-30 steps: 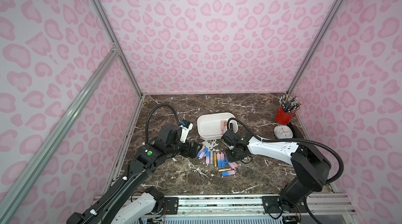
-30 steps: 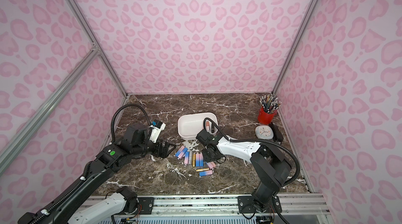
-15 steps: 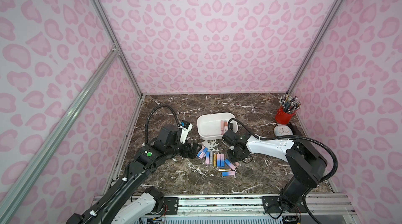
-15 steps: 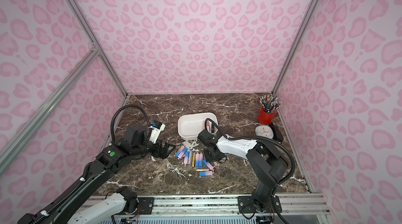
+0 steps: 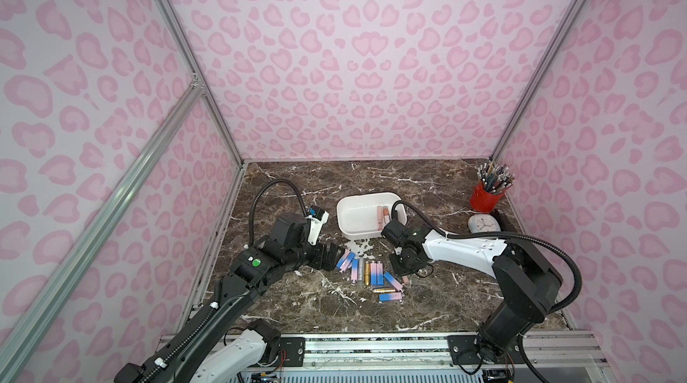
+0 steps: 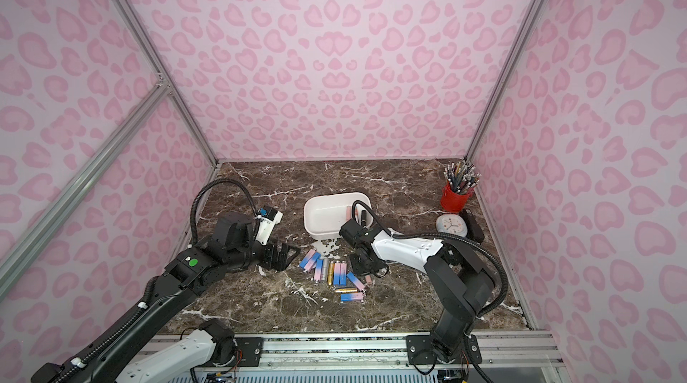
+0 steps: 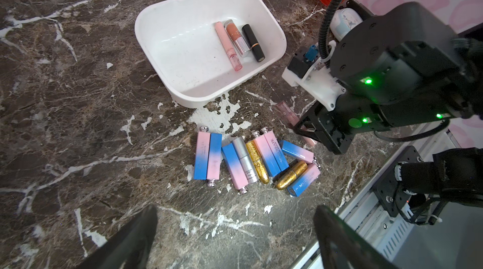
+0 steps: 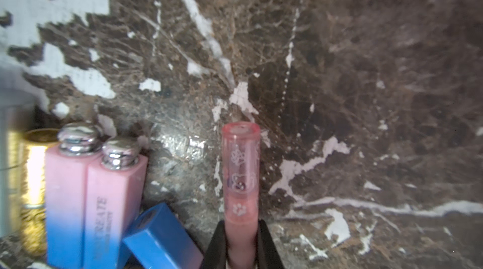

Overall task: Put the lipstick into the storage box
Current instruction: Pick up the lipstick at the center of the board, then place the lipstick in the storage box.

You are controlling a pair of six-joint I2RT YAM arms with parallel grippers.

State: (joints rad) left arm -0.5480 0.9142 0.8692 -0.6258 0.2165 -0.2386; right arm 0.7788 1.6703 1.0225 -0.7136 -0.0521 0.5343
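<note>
The white storage box (image 5: 357,214) (image 6: 322,218) (image 7: 183,53) lies at mid-table with three lipstick tubes (image 7: 239,41) along one side. In front of it, several loose lipsticks (image 5: 366,274) (image 7: 251,160) lie in a cluster: pink-and-blue, gold and silver. My right gripper (image 8: 241,231) (image 5: 403,269) is low at the cluster's right edge. It is shut on a translucent pink lipstick (image 8: 241,173) (image 7: 287,113) that lies along the marble. My left gripper (image 7: 235,228) (image 5: 329,255) hovers open at the cluster's left, holding nothing.
A red pencil cup (image 5: 486,197) stands at the back right, with a small round clock (image 5: 482,223) and a black object (image 5: 502,219) just in front of it. Pink patterned walls close in the marble table on three sides. A metal rail (image 5: 371,347) runs along the front.
My right gripper's jaws have closed onto the translucent pink lipstick, and its wrist has edged slightly away from the cluster. The left arm has not moved.
</note>
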